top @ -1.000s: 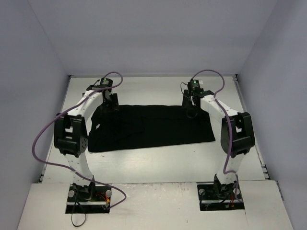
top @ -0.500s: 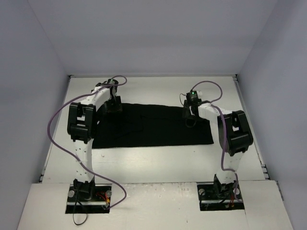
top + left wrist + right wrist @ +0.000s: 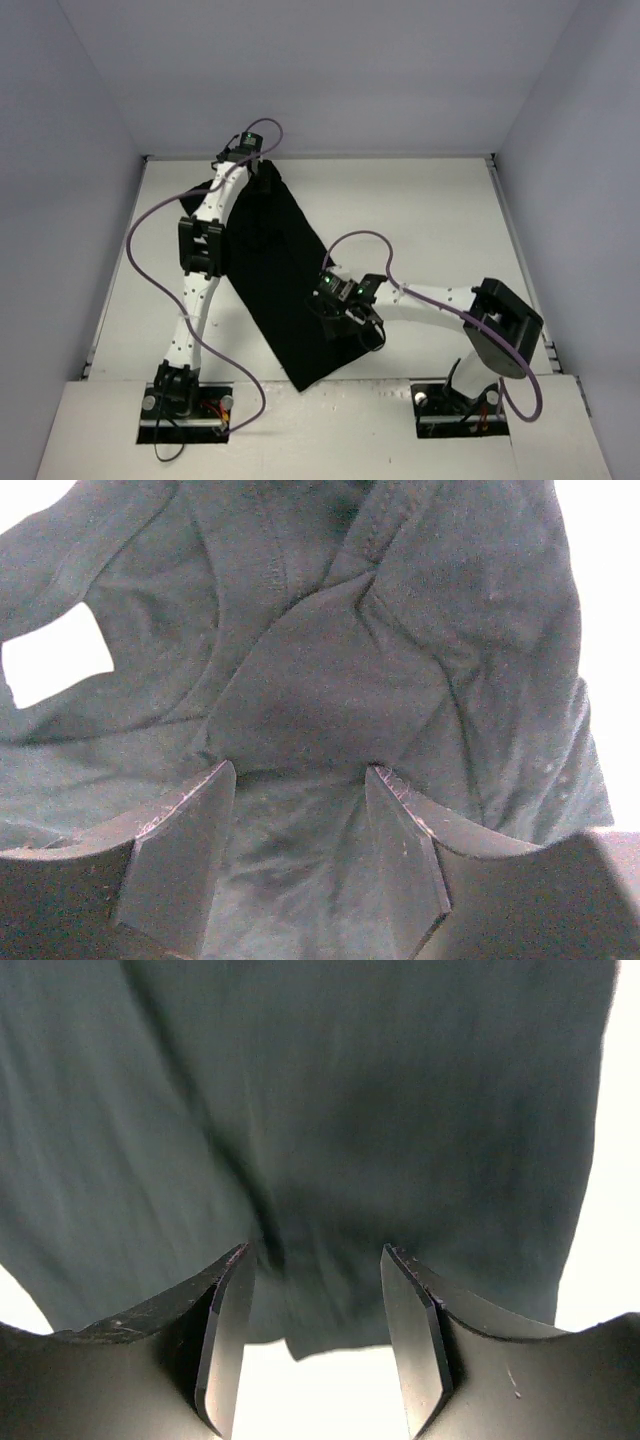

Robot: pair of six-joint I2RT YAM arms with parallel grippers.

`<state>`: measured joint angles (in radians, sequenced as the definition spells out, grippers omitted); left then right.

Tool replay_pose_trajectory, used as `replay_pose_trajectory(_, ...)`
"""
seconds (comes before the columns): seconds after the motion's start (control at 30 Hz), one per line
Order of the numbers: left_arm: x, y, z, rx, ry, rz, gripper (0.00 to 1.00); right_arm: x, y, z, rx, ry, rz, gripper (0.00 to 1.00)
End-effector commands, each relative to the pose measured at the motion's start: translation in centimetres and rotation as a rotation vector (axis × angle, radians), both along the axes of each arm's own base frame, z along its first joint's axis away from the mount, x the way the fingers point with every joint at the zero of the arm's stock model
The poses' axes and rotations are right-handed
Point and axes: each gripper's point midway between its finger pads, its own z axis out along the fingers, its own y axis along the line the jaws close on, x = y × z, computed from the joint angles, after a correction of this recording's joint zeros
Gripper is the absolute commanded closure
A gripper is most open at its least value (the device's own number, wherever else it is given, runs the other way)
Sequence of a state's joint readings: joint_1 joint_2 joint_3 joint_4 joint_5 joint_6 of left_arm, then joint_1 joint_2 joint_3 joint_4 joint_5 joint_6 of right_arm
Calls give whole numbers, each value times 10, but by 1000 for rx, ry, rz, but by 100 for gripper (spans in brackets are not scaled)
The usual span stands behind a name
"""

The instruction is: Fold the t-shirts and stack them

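The black t-shirt (image 3: pixel 275 290) lies as a long diagonal band on the white table, from the far left down to the near edge. My left gripper (image 3: pixel 262 180) is at its far end. In the left wrist view the fingers stand apart over rumpled cloth (image 3: pixel 330 660), gripper (image 3: pixel 295 770) open. My right gripper (image 3: pixel 352 318) is at the shirt's near right edge. In the right wrist view the gripper (image 3: pixel 315 1250) is open, with the shirt's edge (image 3: pixel 350 1110) between the fingers and bare table below.
The white table (image 3: pixel 430 220) is walled at the back and on both sides. Purple cables (image 3: pixel 145 230) loop off both arms. The right arm's elbow (image 3: pixel 505 325) sits low at the near right.
The shirt has swung from lying across the table to a diagonal band. My left gripper moved farther back. My right gripper swept from the far right to near the centre front.
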<state>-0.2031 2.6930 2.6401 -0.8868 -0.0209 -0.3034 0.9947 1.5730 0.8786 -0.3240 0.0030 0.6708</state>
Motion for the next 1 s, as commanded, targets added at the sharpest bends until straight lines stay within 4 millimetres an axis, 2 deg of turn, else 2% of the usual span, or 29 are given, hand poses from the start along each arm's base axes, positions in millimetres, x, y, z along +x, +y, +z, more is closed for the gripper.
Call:
replay_pose_trajectory(0.0, 35, -55, 55, -27, -231, -148, 47, -7, 8, 46, 59, -11, -5, 49)
replay_pose_trajectory(0.03, 37, -63, 64, -42, -258, -175, 47, -5, 9, 52, 66, -23, 2, 49)
replay_pose_trajectory(0.07, 38, -69, 81, -45, -298, -195, 46, 6, 10, 63, 67, -67, 9, 49)
replay_pose_trajectory(0.13, 33, -69, 144, -58, -410, -202, 42, 32, 20, 94, 99, -159, 26, 49)
replay_pose_trajectory(0.2, 23, -61, 182, -56, -466, -190, 39, 58, 22, 112, 95, -230, 50, 49)
replay_pose_trajectory(0.23, 14, -56, 202, -58, -489, -186, 38, 71, 18, 109, 62, -246, 65, 49)
replay_pose_trajectory(0.33, -14, -25, 238, -1, -518, -92, 34, 131, 13, 133, 16, -352, 74, 49)
replay_pose_trajectory(0.4, -43, -4, 249, 20, -507, -23, 33, 173, 8, 143, -49, -426, 91, 49)
replay_pose_trajectory(0.47, -76, 28, 242, 81, -466, 68, 33, 207, 6, 140, -102, -466, 110, 49)
replay_pose_trajectory(0.53, -107, 48, 228, 80, -417, 131, 33, 248, 4, 148, -75, -502, 91, 49)
replay_pose_trajectory(0.57, -121, 50, 227, 66, -410, 131, 33, 259, 7, 142, -59, -490, 98, 49)
replay_pose_trajectory(0.6, -133, 49, 206, 63, -356, 124, 33, 271, 13, 134, -40, -475, 113, 49)
replay_pose_trajectory(0.63, -144, 48, 204, 48, -350, 122, 33, 280, 17, 114, -56, -446, 124, 49)
replay_pose_trajectory(0.7, -164, 45, 173, 29, -277, 127, 32, 295, 22, 101, -80, -450, 155, 49)
replay_pose_trajectory(0.77, -172, 46, 155, 31, -234, 131, 33, 311, 32, 94, -68, -458, 172, 50)
replay_pose_trajectory(0.83, -169, 46, 143, 40, -212, 132, 33, 328, 39, 90, -51, -468, 193, 50)
replay_pose_trajectory(0.9, -163, 47, 139, 43, -217, 133, 33, 332, 45, 88, -36, -471, 211, 50)
replay_pose_trajectory(0.97, -144, 43, 131, 42, -219, 120, 33, 337, 47, 76, -41, -464, 224, 50)
